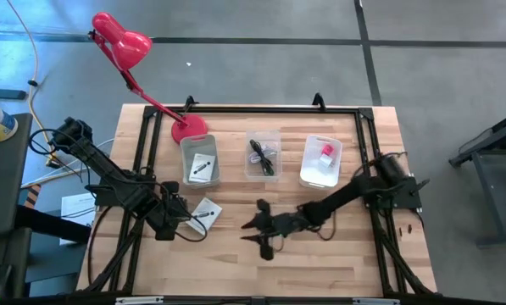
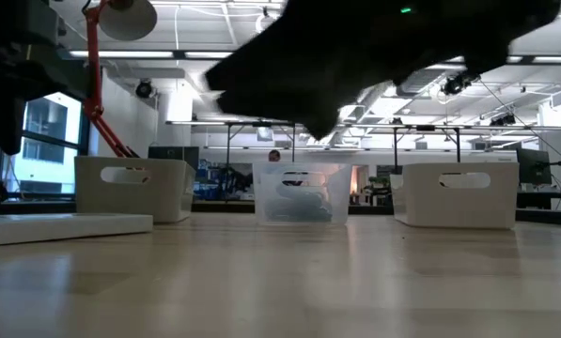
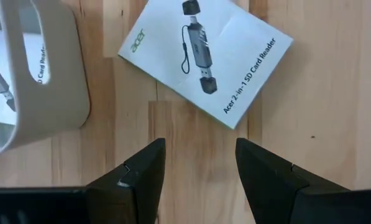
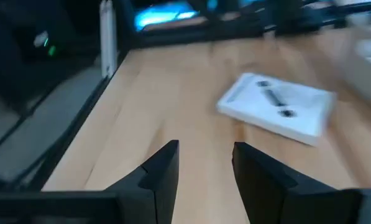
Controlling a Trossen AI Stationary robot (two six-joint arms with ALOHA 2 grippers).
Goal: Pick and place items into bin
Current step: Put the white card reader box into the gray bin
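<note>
The left tool (image 3: pixel 199 163) is hovering released, grasping nothing, just beside a white card (image 1: pixel 206 211) that is lying flat on the counter (image 1: pixel 337 263), near the left bin (image 1: pixel 200 161). A second card (image 1: pixel 203 167) is sitting inside that bin. The right tool (image 4: pixel 204 163) is hanging released over bare counter at the near middle, well apart from the card.

White card (image 3: pixel 205 57) with dark print, seemingly green logo.
</note>
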